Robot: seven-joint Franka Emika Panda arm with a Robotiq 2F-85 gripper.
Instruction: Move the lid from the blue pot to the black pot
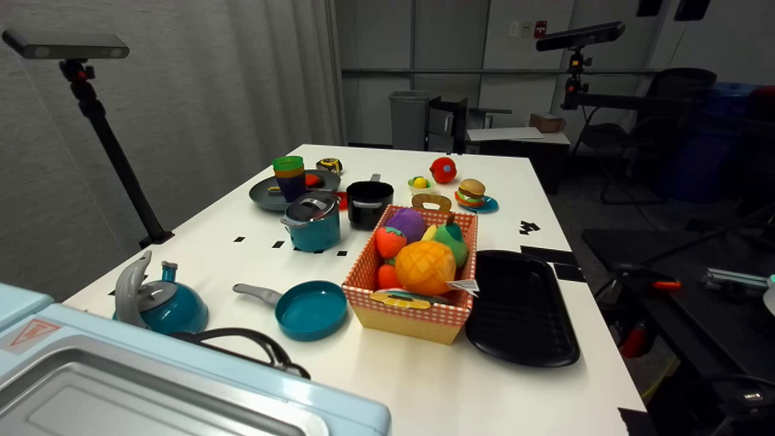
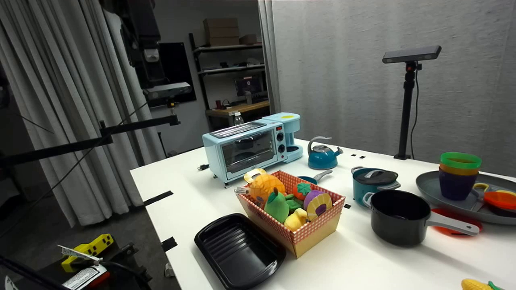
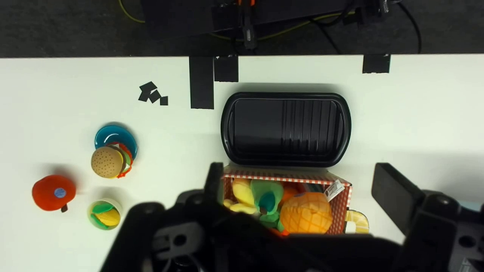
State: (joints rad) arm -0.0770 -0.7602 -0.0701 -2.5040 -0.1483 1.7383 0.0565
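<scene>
Fingers (image 3: 397, 198) of the claw (image 3: 300, 179) stand wide apart in the wrist view, above a white table (image 3: 435, 113) patched with black tape (image 3: 201, 83). In an exterior view, one pale-blue toaster oven (image 1: 194, 393) sits nearest, followed by one kettle (image 1: 175, 309), one teal frying pan (image 1: 311, 310), one checked basket (image 1: 405, 321) of toy fruit (image 1: 425, 266) and, just beside it, one black tray (image 1: 517, 303). Farther along stand two small pots: the lid (image 1: 313, 207) rests on the blue pot (image 1: 315, 235), while the black pot (image 1: 368, 209) stands near it, its inside showing. Behind the blue pot, one large grey pan (image 1: 263, 195) carries three stacked cups (image 1: 290, 177), green, orange and purple. Across the table lie one toy burger (image 1: 471, 189) and, beyond it, one round red toy (image 1: 443, 170). Grey curtain (image 1: 284, 79) lines one side; one grey bin (image 1: 409, 121) and one brown box (image 1: 547, 123) stand past the table's far end, before the room's back wall (image 1: 448, 36).
</scene>
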